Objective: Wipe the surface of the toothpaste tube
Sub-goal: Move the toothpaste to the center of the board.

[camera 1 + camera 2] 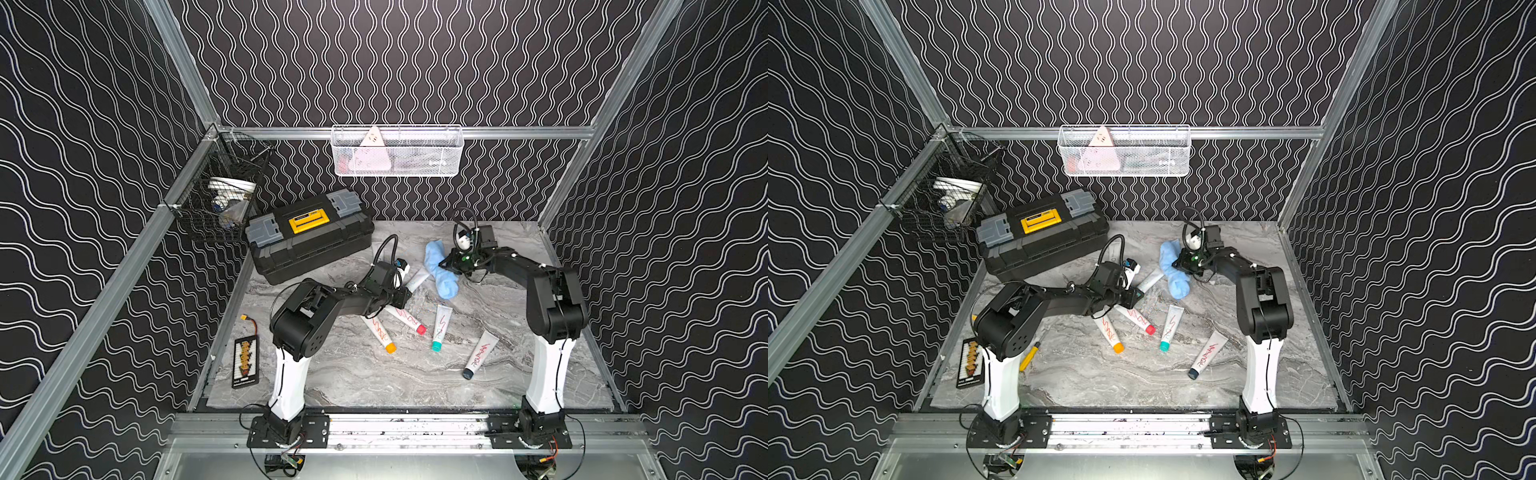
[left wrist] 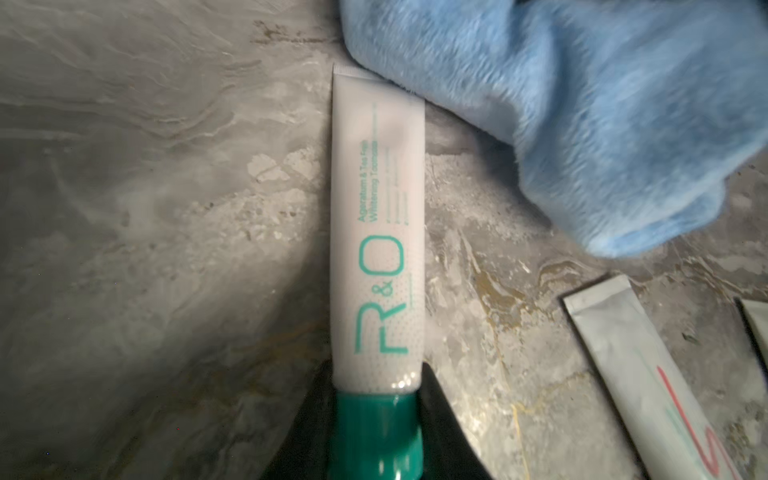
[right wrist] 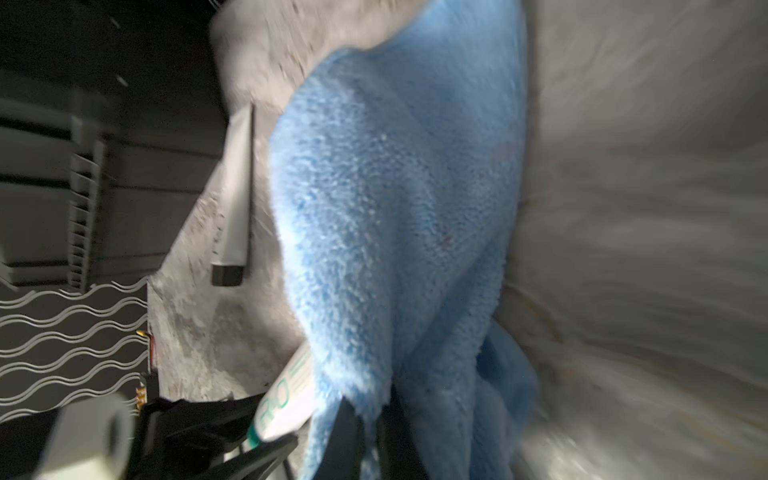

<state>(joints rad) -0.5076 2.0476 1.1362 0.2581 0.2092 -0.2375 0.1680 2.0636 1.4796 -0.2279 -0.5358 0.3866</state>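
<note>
Mid-table on the marble top (image 1: 374, 382), the toothpaste tube (image 2: 376, 232) lies flat — green cap (image 2: 376, 436) pinched in the left gripper (image 2: 376, 395), crimped tail (image 2: 347, 75) pointing straight away toward the blue cloth (image 2: 582, 104), clamped in the right gripper (image 3: 368, 440) and overlapping that tail. Next wipe probably runs along the tube toward the cap.

The white plastic toothpaste tube (image 2: 376, 208) bears teal lettering and a teal cap, the fluffy cloth (image 2: 582, 124) at its two o'clock is sky blue, the stone-look tabletop (image 1: 374, 382) veined grey, the walls (image 1: 395, 62) black with white waves.
</note>
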